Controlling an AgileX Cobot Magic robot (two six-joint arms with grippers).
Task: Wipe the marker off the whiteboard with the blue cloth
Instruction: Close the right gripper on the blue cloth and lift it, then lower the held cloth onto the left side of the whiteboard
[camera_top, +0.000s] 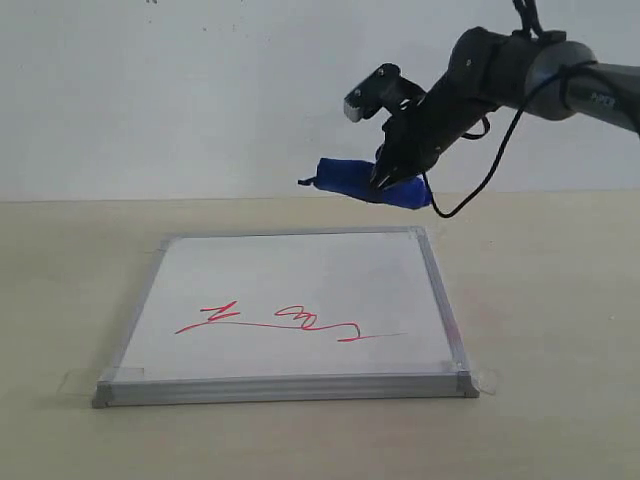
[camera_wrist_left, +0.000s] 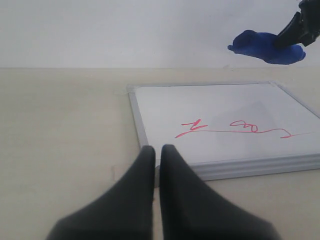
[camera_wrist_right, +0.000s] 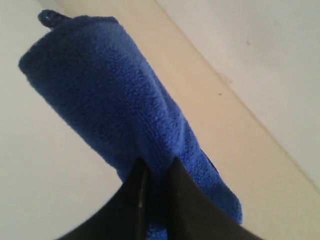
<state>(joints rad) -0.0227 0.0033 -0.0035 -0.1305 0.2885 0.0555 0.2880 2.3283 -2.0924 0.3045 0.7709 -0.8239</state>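
Cloth carry is the step in hand. The right gripper (camera_top: 386, 178) is clenched on the blue cloth (camera_top: 352, 176), pinching the rolled bundle near its middle so that the roll sticks out on both sides. It hangs in the air near the far right corner of the whiteboard (camera_top: 300, 268), and no part of it touches the board. The board lies flat on the tabletop (camera_top: 545, 310). The red marker (camera_top: 290, 322) line runs across its near half, whole and unsmeared, so I judge the wiping not yet begun. The left gripper (camera_wrist_left: 156, 150) sits in the air some way off the board's near left corner, fingers closed together with nothing between them.

The next move, as I judge it, calls for bringing the cloth forward and down until its underside presses on the board beside the scribble, then sweeping along the line. Held near the middle, the soft roll may flex or unroll under pressure, so firm, even contact will matter.
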